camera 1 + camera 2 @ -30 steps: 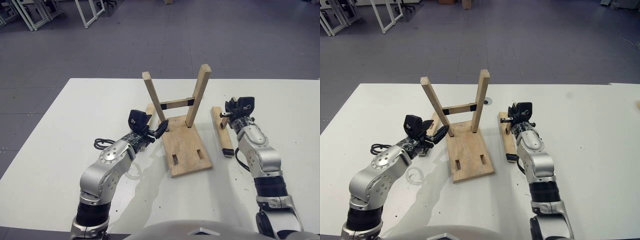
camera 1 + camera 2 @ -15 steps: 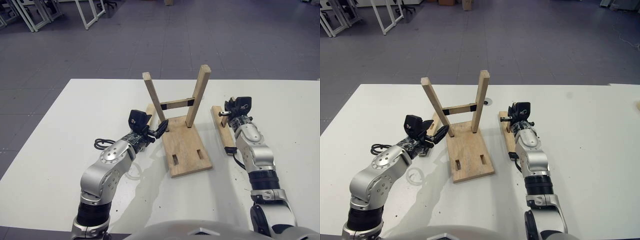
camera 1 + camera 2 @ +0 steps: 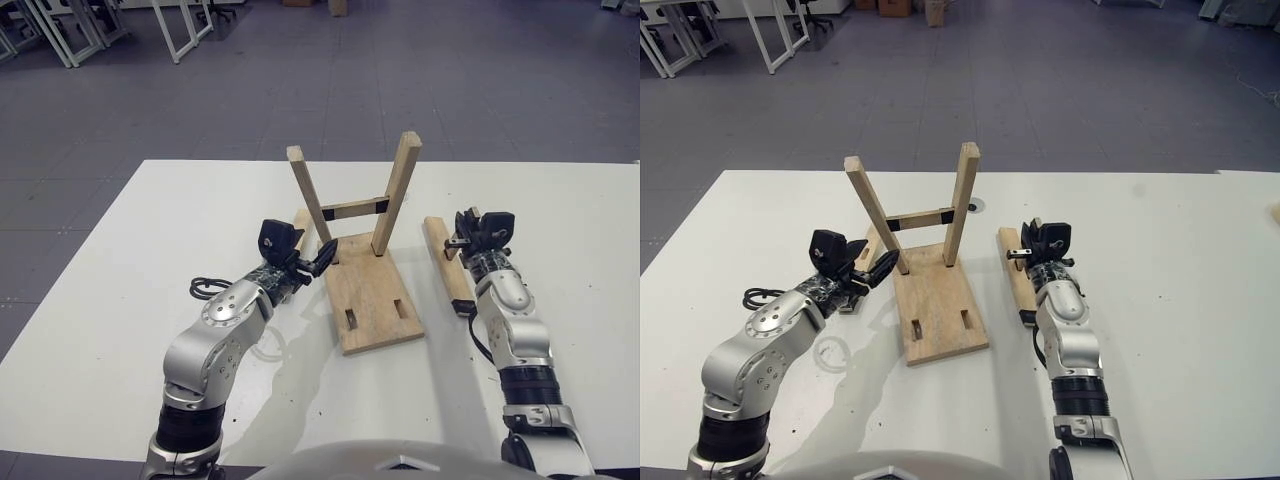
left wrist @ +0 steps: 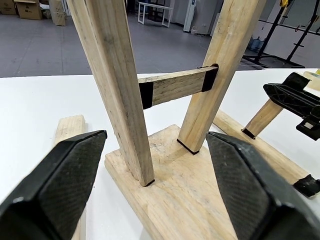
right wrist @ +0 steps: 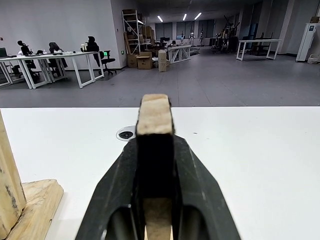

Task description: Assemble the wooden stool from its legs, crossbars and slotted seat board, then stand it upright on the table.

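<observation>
Pale wooden legs (image 3: 397,190): two upright in slotted seat board (image 3: 370,295), two loose; left gripper (image 3: 303,255) parted, right gripper (image 3: 470,235) clamping stub (image 5: 155,115).

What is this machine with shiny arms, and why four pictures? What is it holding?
It is a robot with two arms. Two pictures come from cameras in its head, looking down at a white table. The other two come from a camera on each wrist. On the table lies a seat board with two legs standing up from it, joined by a crossbar. The left hand is open beside one leg. The right hand is shut on a loose wooden piece.
</observation>
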`<control>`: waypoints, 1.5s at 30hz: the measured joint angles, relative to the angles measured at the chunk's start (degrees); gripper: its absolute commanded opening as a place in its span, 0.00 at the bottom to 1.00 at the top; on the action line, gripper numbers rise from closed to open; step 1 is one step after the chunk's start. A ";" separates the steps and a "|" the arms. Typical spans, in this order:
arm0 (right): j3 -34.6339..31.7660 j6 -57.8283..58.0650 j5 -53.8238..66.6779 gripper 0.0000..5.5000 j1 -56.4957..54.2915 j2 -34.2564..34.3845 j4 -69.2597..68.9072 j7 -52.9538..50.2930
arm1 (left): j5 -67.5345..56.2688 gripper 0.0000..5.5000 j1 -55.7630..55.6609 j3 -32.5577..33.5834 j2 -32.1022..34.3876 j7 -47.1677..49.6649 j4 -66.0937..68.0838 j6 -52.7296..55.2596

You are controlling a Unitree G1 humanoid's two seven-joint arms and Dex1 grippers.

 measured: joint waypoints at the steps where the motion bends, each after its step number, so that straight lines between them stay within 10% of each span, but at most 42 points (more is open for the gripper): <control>1: -0.11 1.18 0.00 0.07 -0.09 -0.06 -0.91 0.01 | 0.02 0.67 0.00 -0.08 -0.05 0.00 0.00 0.00; 16: -2.14 10.89 -0.06 0.44 6.16 -2.54 -15.90 1.09 | 1.75 0.67 -0.11 0.03 -1.01 -0.16 0.86 -0.43; 35: -8.75 28.13 2.48 0.44 -25.72 -3.09 -17.12 -5.13 | 3.17 0.67 -1.13 -0.03 -2.28 -0.17 0.96 -0.43; 45: -7.17 27.39 1.61 0.44 -16.41 -1.71 -5.86 -3.78 | 3.23 0.67 -2.14 -0.06 -2.85 -0.17 2.08 -0.51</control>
